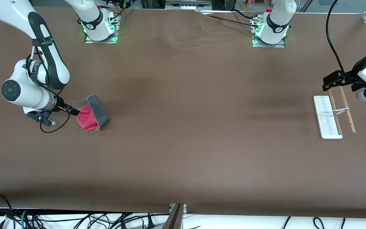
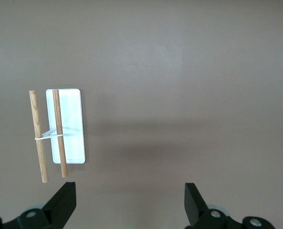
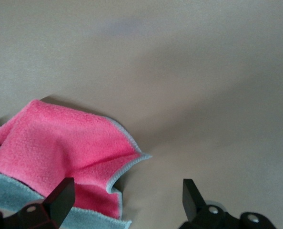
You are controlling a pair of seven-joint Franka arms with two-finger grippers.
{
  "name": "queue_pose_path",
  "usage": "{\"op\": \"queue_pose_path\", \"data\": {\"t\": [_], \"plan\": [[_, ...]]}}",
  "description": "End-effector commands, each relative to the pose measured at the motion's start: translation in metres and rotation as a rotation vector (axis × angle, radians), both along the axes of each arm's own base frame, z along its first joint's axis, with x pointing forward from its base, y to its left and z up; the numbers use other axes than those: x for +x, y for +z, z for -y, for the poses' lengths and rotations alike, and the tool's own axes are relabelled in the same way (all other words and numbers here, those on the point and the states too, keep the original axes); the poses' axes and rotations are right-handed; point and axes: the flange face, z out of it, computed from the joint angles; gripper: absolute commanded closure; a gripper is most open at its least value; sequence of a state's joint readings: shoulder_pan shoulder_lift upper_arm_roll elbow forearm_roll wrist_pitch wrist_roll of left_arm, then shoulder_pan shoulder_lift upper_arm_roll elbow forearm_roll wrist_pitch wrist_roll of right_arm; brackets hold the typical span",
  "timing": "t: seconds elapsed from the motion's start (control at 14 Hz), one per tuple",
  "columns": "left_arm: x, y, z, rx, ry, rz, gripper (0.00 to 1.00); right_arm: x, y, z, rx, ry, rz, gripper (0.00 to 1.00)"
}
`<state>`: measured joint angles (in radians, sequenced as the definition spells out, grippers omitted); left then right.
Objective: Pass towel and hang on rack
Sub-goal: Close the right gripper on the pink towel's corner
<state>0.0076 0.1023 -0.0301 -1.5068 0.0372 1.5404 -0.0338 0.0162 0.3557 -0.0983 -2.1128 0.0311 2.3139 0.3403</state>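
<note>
While both arms are out at their own ends of the brown tabletop (image 1: 183, 152), nothing is held by either. Nearest the front camera at the left arm's end stands the rack (image 1: 333, 117), its flat white base on the tabletop and its two thin wooden rods running side by side above it, joined by a small white piece. The left gripper (image 1: 333, 83) hangs over the end of the rack farther from the camera, its black fingers (image 2: 60, 206) spread wide and holding nothing; in its wrist view the rack lies just off one fingertip, not between the two. At the right arm's end the towel (image 1: 91, 114) lies crumpled on the tabletop, pink face showing with a grey band folded up along the edge toward the table's middle. The right gripper (image 1: 73, 111) is down low at the towel's pink edge, released, fingers (image 3: 59, 198) wide apart; one finger sits over the cloth, the other over bare tabletop, and I cannot tell whether it touches the cloth.
</note>
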Motion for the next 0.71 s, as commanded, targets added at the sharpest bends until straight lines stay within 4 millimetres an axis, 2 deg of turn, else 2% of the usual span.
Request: {"op": "queue_pose_path", "data": {"t": [0.0, 0.14, 0.43, 0.64], "plan": [[0.004, 0.004, 0.0, 0.005, 0.003, -0.002, 0.0, -0.001, -0.012, 0.001, 0.001, -0.016, 0.006, 0.01], [0.003, 0.005, 0.0, 0.006, 0.003, 0.0, 0.0, -0.003, -0.016, 0.002, 0.002, -0.019, -0.001, 0.02], [0.004, 0.005, 0.0, 0.006, 0.003, 0.0, 0.0, -0.003, -0.021, 0.005, 0.002, -0.023, -0.008, 0.17], [0.004, 0.004, -0.001, 0.007, 0.005, -0.001, 0.0, 0.0, -0.024, 0.007, 0.0, -0.027, 0.0, 0.16]]}}
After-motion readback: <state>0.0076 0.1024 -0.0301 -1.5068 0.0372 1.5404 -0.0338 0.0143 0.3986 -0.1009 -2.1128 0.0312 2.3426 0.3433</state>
